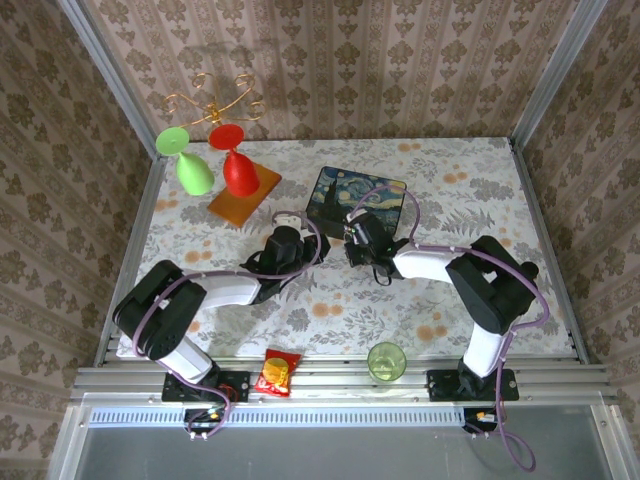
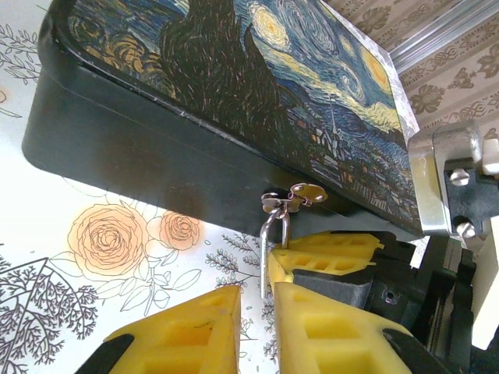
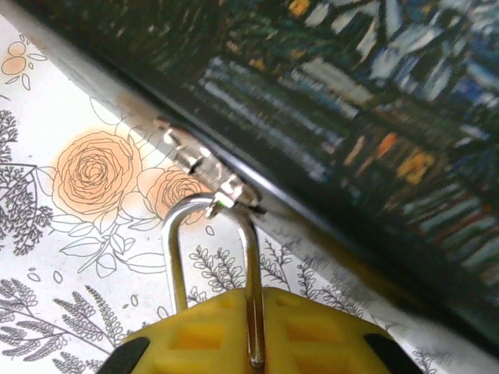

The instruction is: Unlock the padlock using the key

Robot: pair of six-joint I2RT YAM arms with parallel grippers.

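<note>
The padlock's silver shackle (image 3: 173, 234) hangs from the metal clasp (image 3: 226, 191) on the front of the painted box (image 1: 360, 195). Its brass body and the key are hidden. My right gripper (image 3: 256, 300) is shut on one leg of the shackle. In the left wrist view the shackle (image 2: 267, 241) drops from the clasp (image 2: 290, 199), and its other leg runs down towards the narrow gap of my left gripper (image 2: 256, 292). The right gripper's yellow fingers (image 2: 335, 249) sit just beyond. From above, the left gripper (image 1: 305, 232) and right gripper (image 1: 348, 238) meet at the box's front edge.
A green glass (image 1: 195, 172) and a red glass (image 1: 238, 172) stand upside down by an orange board (image 1: 243, 195) at the back left. A green cup (image 1: 386, 361) and a snack packet (image 1: 277, 372) sit at the near edge, between the arm bases.
</note>
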